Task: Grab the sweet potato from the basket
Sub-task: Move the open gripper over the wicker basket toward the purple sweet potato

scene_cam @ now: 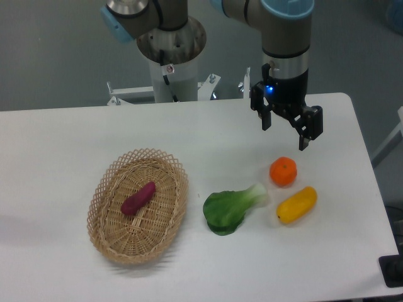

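Note:
The sweet potato point(138, 198), a small reddish-purple tuber, lies slanted inside the tan wicker basket point(104, 217) at the left of the table. My gripper point(285, 136) hangs well to the right of the basket, above the table near the back right, high above the round orange fruit. Its two dark fingers are spread apart with nothing between them.
A round orange fruit point(283, 171) sits below the gripper. A yellow oblong vegetable point(297, 204) lies to its lower right. A green leafy vegetable point(233, 207) lies between the basket and the yellow one. The robot's base column point(171, 60) stands behind the table.

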You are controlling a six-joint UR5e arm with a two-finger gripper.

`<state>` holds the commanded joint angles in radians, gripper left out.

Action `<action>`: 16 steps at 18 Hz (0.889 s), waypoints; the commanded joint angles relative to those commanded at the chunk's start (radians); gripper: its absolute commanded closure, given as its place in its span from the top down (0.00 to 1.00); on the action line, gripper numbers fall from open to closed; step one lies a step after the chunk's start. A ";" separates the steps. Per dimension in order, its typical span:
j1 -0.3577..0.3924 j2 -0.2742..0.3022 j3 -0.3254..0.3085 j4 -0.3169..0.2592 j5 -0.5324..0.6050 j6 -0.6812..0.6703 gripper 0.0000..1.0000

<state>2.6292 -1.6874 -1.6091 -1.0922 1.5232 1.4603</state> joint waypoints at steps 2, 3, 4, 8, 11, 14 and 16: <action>-0.002 0.002 -0.014 0.003 0.000 -0.002 1.00; -0.003 0.000 -0.015 0.009 0.000 0.000 1.00; -0.005 0.000 -0.015 0.011 0.000 -0.002 1.00; -0.011 -0.005 -0.018 0.012 -0.003 -0.076 1.00; -0.037 -0.024 -0.015 0.012 -0.008 -0.170 1.00; -0.087 -0.040 -0.014 0.014 -0.009 -0.283 1.00; -0.116 -0.055 -0.015 0.014 -0.027 -0.310 1.00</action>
<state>2.5128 -1.7425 -1.6245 -1.0784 1.4958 1.1505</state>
